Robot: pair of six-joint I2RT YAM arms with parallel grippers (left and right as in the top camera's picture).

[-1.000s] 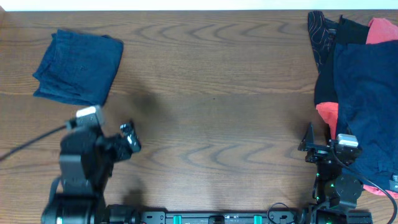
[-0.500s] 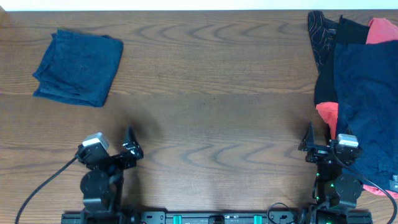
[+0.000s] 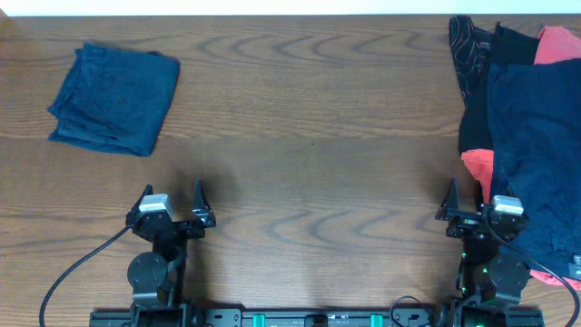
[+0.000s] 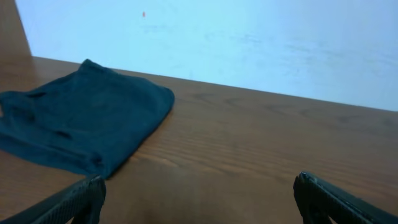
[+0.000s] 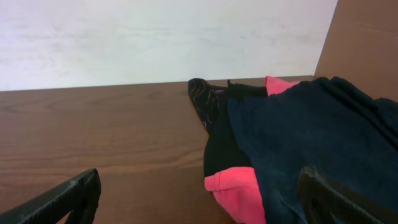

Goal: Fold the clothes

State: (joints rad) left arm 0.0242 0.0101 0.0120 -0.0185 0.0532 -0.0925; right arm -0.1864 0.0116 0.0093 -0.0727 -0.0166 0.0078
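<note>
Folded dark navy shorts (image 3: 115,98) lie at the far left of the table, also in the left wrist view (image 4: 81,121). A pile of clothes sits at the right edge: a large navy garment (image 3: 536,136), coral-red cloth (image 3: 478,168) and black cloth with thin pale lines (image 3: 470,50). It also shows in the right wrist view (image 5: 298,143). My left gripper (image 3: 172,204) is open and empty near the front edge, well short of the shorts. My right gripper (image 3: 467,204) is open and empty, its right finger over the pile's edge.
The brown wooden table (image 3: 309,136) spans the view. A pale wall (image 4: 249,43) stands behind its far edge. Cables run from both grippers toward the front edge.
My left arm has come down and turned to face straight ahead, away from the folded shorts. The right arm has not moved.
</note>
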